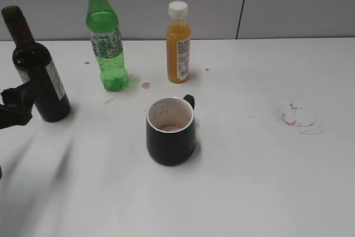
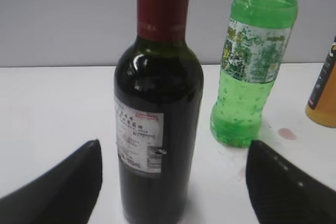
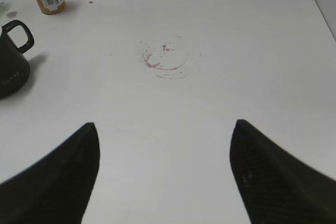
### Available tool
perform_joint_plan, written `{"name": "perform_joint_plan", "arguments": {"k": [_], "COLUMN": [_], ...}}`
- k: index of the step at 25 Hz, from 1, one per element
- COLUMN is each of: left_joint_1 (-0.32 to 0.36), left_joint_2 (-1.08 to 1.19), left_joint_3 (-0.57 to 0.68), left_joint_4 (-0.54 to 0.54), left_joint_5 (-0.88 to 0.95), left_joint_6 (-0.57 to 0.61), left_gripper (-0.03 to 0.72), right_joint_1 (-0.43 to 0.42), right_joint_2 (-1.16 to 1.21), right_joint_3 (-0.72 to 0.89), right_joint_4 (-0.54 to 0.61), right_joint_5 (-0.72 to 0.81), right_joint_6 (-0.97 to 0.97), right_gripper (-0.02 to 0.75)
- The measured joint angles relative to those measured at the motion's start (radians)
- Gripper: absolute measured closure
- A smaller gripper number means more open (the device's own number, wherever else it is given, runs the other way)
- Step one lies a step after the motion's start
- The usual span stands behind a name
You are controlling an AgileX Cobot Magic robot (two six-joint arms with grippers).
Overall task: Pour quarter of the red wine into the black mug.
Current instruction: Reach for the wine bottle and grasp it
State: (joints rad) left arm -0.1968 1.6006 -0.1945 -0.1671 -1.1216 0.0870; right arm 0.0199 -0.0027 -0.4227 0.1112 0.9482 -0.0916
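While the wine bottle [image 2: 157, 103] stands upright at the table's far-left edge, nothing grips it.
wine bottle: dark glass, long neck w/ dark red capsule, white paper label facing front-right. Base on table. In ext view it's left of everything else, well apart from the mug.
wine level: can't tell thru the dark glass.
black mug [image 1: 170, 131]: upright, mid-table, near front. Handle points back-right, away from cam. White interior speckled w/ reddish spots, thin pinkish-red film at bottom. Small lettering low on side, seen in R wrist view, unreadable.
left gripper [image 2: 173, 182]: wide open. Bottle sits between the two black fingers [image 2: 63, 187]; clear gap each side in wrist view, no contact seen. Ext view shows gripper at bottle's lower body, from the left.
right gripper [image 3: 163, 177]: open wide too, holding nothing. Hangs over bare table, right of mug. Not in ext view.
green bottle [image 1: 105, 37]: plastic, yellow cap on, upright, behind and left of mug, right of wine bottle. Green liquid fills lower part.
juice bottle [image 1: 178, 43]: orange, white cap, upright, right of green bottle, behind mug.
table [image 1: 249, 192]: white. Pink-red spot between green and juice bottles, smaller specks nearby.
stain ring [image 1: 297, 116]: reddish smeared arcs right of mug, well apart from it; ahead of R gripper in its wrist view.
wall: grey panels behind.
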Motion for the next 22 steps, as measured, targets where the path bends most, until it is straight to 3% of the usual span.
{"name": "perform_joint_plan", "arguments": {"k": [22], "left_joint_1": [0.000], "left_joint_2": [0.328], "left_joint_3": [-0.219], "left_joint_4": [-0.030], "left_joint_5": [-0.085], "left_joint_6": [-0.079], "left_gripper": [-0.005], "right_joint_1": [0.000], "right_joint_2": [0.000], "right_joint_3": [0.000], "right_joint_4": [0.000], "right_joint_5": [0.000], "right_joint_6": [0.000], "right_gripper": [0.153]}}
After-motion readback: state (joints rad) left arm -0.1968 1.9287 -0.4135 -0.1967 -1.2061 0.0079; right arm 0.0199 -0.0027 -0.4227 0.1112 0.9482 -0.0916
